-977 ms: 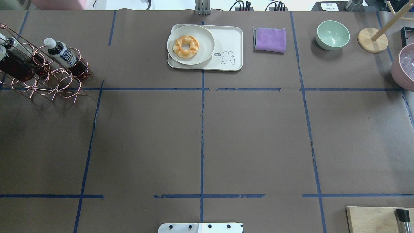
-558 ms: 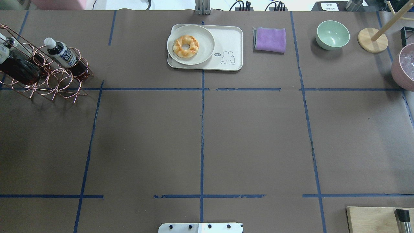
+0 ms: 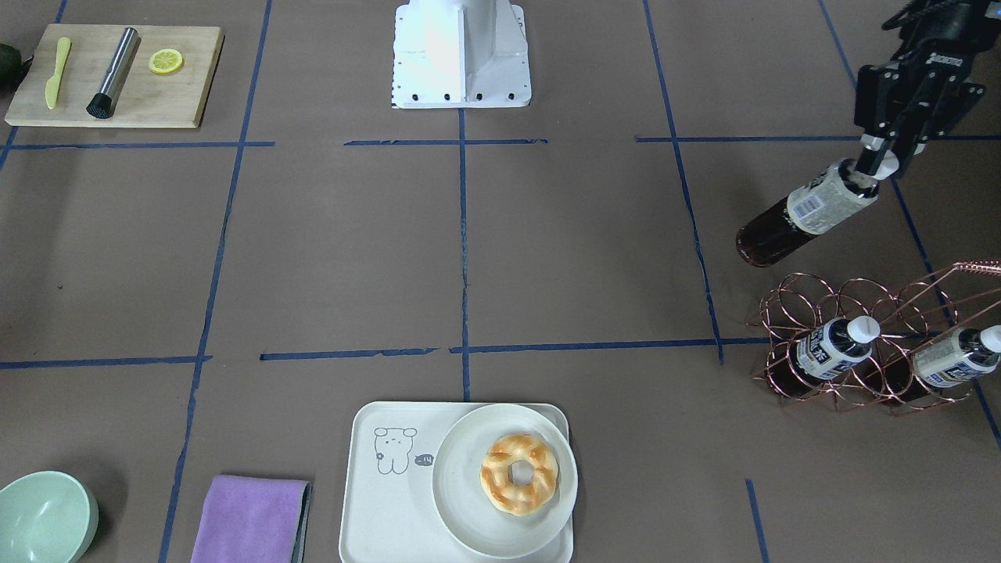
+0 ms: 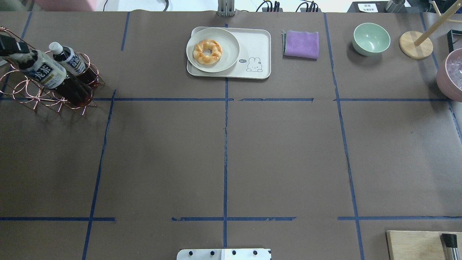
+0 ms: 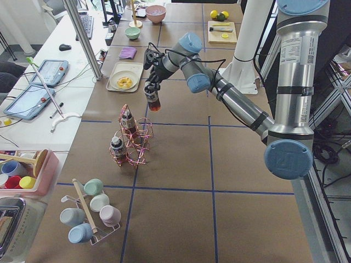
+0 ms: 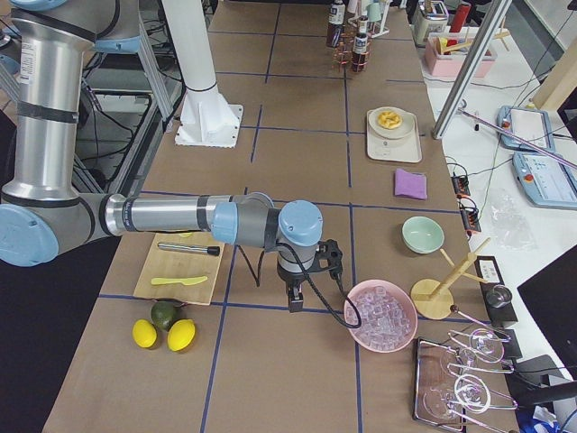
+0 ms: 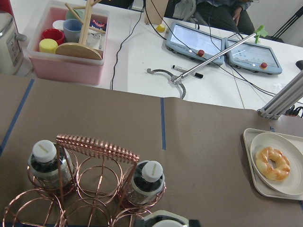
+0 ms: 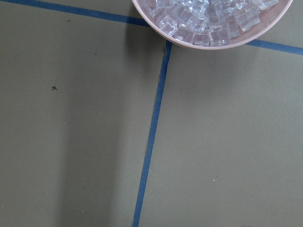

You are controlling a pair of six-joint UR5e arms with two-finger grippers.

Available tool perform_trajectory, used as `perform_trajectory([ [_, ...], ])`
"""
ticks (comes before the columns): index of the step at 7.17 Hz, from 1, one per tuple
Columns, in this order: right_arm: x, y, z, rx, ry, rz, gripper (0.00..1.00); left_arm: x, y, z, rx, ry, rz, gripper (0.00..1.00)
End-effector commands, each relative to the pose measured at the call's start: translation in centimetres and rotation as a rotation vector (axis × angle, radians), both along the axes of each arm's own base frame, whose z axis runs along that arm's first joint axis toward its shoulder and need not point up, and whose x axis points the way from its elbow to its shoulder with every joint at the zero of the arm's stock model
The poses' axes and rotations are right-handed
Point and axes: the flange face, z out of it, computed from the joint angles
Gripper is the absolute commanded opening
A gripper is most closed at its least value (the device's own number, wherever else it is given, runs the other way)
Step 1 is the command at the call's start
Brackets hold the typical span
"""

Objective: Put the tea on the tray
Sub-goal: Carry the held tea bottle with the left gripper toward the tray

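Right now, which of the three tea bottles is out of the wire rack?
The tea bottle gripped at its cap by the left hand, hanging tilted in the air. The other two bottles sit in the copper rack.

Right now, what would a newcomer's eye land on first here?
The tea hangs tilted at the table's left end, pinched at its cap by the left fingers, near the copper rack that holds two more bottles. Next comes the doughnut on its plate on the tray, at the far centre.
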Motion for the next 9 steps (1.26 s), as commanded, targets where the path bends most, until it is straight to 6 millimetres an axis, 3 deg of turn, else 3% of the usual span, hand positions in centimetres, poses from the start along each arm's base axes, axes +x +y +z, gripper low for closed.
perform_trajectory([
  [1,0.0,0.0,0.0,-0.002,0.000,0.002,1.00,8.4,0.2,-8.6,-0.044,-0.054,-0.043,0.05],
  [3,0.0,-0.1,-0.1,0.002,0.000,0.002,1.00,19.0,3.0,-13.9,-0.073,-0.096,-0.059,0.05],
  [4,0.0,-0.1,-0.2,0.003,0.000,0.003,1.00,23.3,1.1,-17.2,-0.086,-0.075,-0.100,0.05],
  [5,0.0,-0.1,-0.3,0.003,0.000,0.004,1.00,27.1,1.0,-18.0,-0.065,-0.110,-0.114,0.05],
  [6,0.0,-0.1,-0.6,0.006,0.001,0.008,1.00,33.1,2.0,-20.6,-0.031,-0.142,-0.117,0.05],
  [7,0.0,-0.1,-0.6,0.005,0.001,0.009,1.00,37.0,0.5,-22.6,-0.066,-0.144,-0.145,0.05],
  [8,0.0,-0.1,-0.6,0.004,0.001,0.010,1.00,39.8,-0.3,-23.2,-0.078,-0.173,-0.142,0.05],
  [9,0.0,-0.1,-0.5,0.002,0.001,0.010,1.00,40.3,-0.3,-22.9,-0.081,-0.180,-0.139,0.06],
])
